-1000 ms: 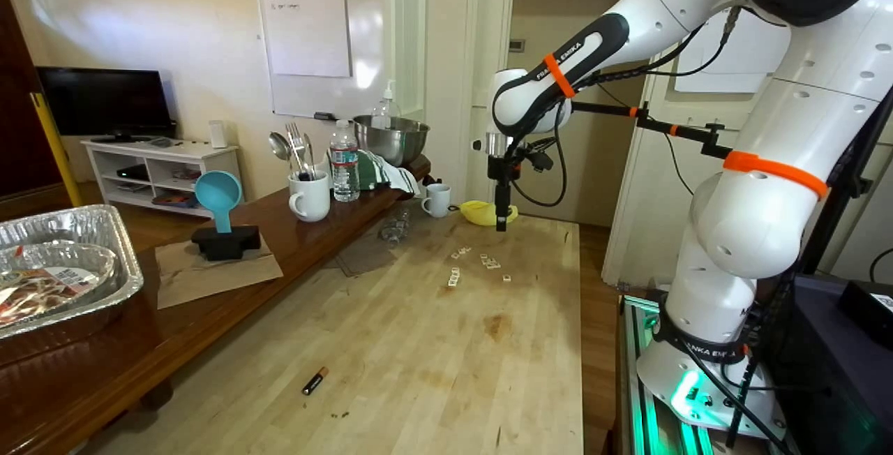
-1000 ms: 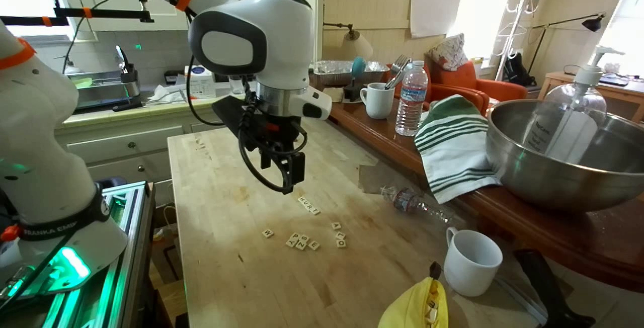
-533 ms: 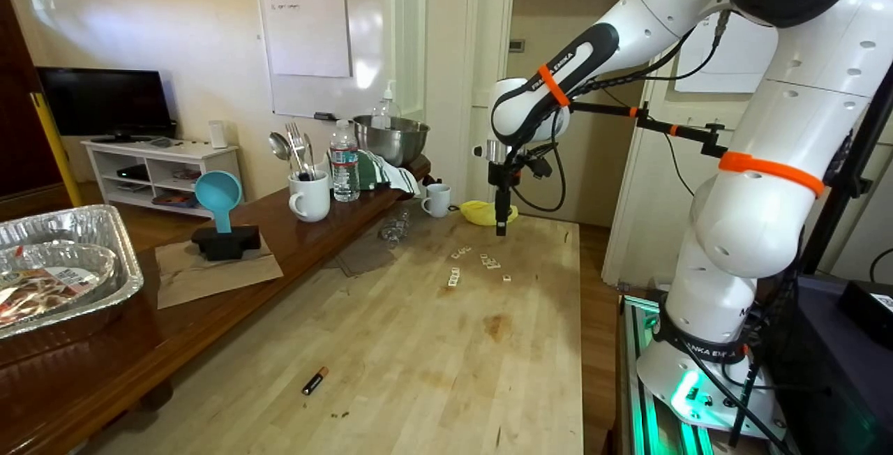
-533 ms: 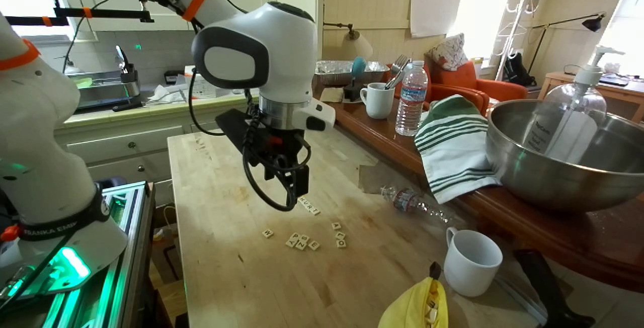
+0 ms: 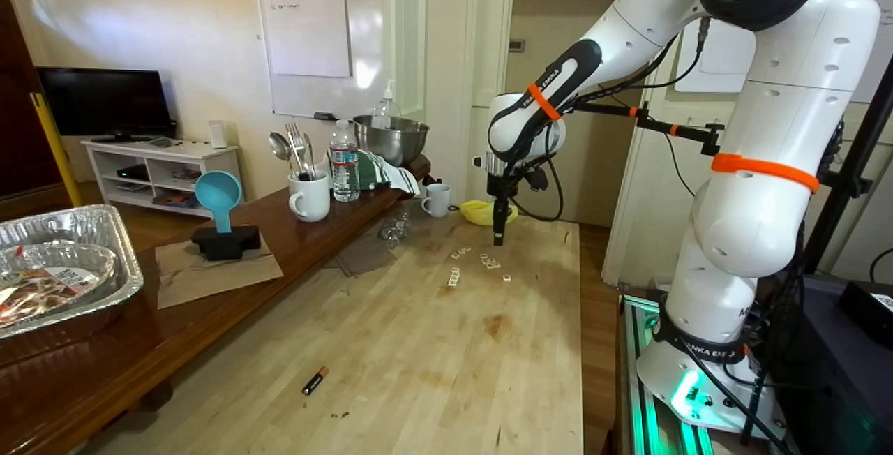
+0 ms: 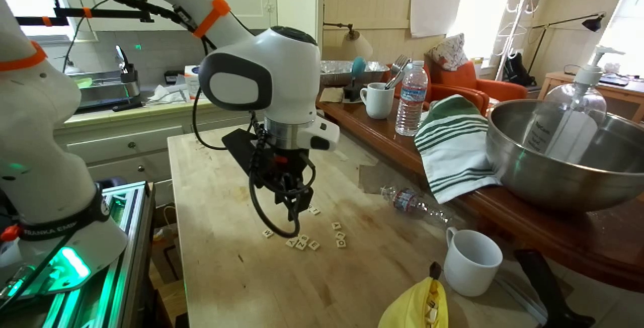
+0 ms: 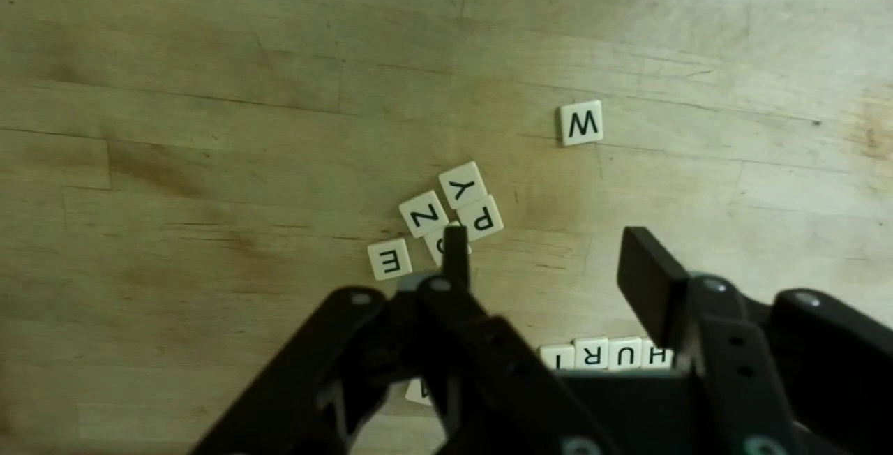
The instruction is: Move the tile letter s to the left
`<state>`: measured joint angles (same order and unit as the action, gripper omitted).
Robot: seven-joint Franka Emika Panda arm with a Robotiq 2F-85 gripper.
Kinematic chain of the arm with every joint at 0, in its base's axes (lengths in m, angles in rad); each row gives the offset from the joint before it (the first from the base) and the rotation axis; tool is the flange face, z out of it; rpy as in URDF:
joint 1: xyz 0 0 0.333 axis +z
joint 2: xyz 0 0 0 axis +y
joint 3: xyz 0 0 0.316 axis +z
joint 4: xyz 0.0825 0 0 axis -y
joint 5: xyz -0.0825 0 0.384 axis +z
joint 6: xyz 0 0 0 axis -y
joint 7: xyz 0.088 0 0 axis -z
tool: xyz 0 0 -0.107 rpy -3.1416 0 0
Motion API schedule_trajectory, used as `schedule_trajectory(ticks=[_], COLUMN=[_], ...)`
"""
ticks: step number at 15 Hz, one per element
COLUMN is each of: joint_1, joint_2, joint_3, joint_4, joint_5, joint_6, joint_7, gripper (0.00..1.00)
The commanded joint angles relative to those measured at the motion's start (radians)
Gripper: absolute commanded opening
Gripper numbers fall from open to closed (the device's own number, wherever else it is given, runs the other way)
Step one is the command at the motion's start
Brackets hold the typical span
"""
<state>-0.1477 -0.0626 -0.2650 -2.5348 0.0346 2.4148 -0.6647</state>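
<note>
Wrist view shows the gripper (image 7: 548,259) spread and empty, a finger (image 7: 457,259) partly hiding the likely S tile (image 7: 434,245) just beside the P tile (image 7: 481,218), so a misaligned descent could pin it or scatter both.

A steel bowl (image 6: 541,184) anchors your scene in both exterior views, a pump bottle (image 6: 561,132) standing inside it. Just beside the bowl you have a green-striped towel (image 6: 450,149); farther from the bowl, an upright water bottle (image 6: 411,99) and a white mug (image 6: 378,101) of cutlery (image 6: 400,66). Lower than the bowl, you see a second mug (image 6: 473,262), a yellow banana-shaped pouch (image 6: 420,305) and a clear bottle (image 6: 410,202) lying on its side. Well apart from the bowl, you find a blue scoop (image 5: 218,193), a foil tray (image 5: 124,252) and a battery (image 5: 314,380) in an exterior view.
</note>
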Motion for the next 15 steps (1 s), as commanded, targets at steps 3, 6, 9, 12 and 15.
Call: schedule_trajectory(ticks=[3, 6, 9, 12, 15], joint_1=[-0.02, -0.026, -0.032, -0.042, -0.058], joint_2=[0.068, 0.096, 0.125, 0.159, 0.185], joint_3=[0.016, 0.024, 0.033, 0.043, 0.06], joint_4=[-0.009, -0.008, -0.003, -0.001, 0.0], joint_5=[0.061, 0.076, 0.085, 0.092, 0.105], joint_6=[0.108, 0.166, 0.227, 0.282, 0.315], joint_7=[-0.029, -0.022, -0.015, -0.004, -0.013], gripper=[0.13, 0.0, 0.0, 0.0, 0.0])
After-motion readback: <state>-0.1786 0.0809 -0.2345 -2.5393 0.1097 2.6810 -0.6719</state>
